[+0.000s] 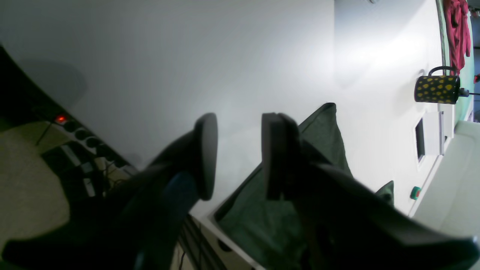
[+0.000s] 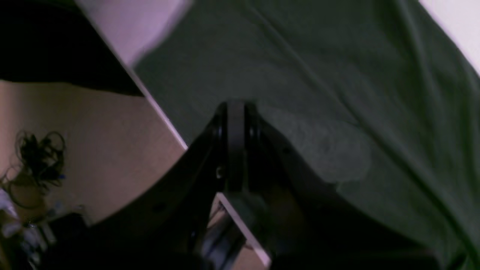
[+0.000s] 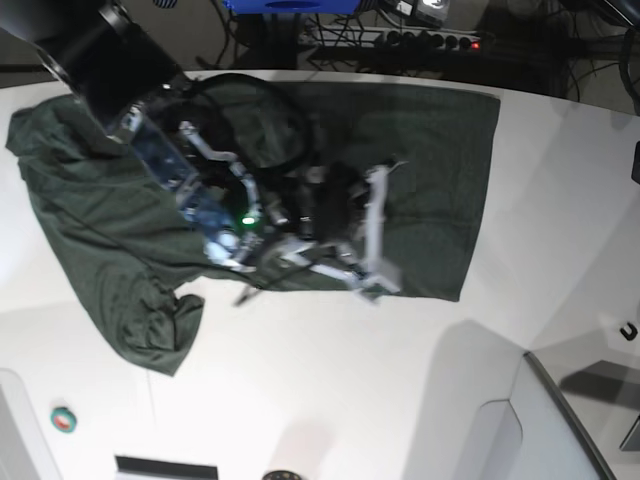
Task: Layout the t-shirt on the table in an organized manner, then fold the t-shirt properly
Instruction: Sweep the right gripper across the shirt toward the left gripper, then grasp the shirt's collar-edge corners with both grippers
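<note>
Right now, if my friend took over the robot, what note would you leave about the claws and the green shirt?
Left claw: open and empty, above the table, well off to the side of the t-shirt.
Right claw: shut, moving above the t-shirt; I cannot tell if it pinches cloth.
Done: t-shirt mostly spread out, one side flat.
Left: smooth the bunched side and the crumpled sleeve, then fold.
</note>
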Action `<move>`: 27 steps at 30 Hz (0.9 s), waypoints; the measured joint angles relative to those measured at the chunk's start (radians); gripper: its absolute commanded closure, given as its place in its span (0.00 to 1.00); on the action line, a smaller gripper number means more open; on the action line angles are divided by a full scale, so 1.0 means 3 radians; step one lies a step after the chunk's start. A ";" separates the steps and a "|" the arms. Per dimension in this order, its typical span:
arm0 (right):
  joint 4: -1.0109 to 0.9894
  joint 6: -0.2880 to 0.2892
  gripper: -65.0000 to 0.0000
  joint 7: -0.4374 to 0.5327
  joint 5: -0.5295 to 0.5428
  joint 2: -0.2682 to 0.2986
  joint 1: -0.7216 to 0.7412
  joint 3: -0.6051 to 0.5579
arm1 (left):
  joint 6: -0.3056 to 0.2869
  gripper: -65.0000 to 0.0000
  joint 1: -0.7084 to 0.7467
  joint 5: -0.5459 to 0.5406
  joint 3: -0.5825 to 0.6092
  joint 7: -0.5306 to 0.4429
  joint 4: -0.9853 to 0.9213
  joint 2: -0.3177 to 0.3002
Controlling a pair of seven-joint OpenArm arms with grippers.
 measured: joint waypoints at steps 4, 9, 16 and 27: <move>-0.0207 0.0000 0.99 0.0004 0.0006 -0.0156 0.0084 -0.0168 | 0.0000 0.71 0.0008 0.0000 0.0000 0.0001 0.0000 -0.0001; -0.0703 -0.0001 0.99 0.0117 -0.0029 -0.0367 0.0139 -0.0427 | 0.0000 0.71 0.0005 0.0001 0.0000 0.0001 0.0000 -0.0001; -0.0816 -0.0004 0.90 0.0418 0.0018 -0.0412 0.0148 -0.0579 | 0.0000 0.71 0.0004 0.0000 0.0000 0.0001 -0.0005 -0.0003; -0.0331 -0.0004 0.61 0.0451 0.0043 0.0289 -0.0281 0.1212 | -0.0528 0.70 0.0032 0.0011 0.0500 -0.0003 0.0151 0.0033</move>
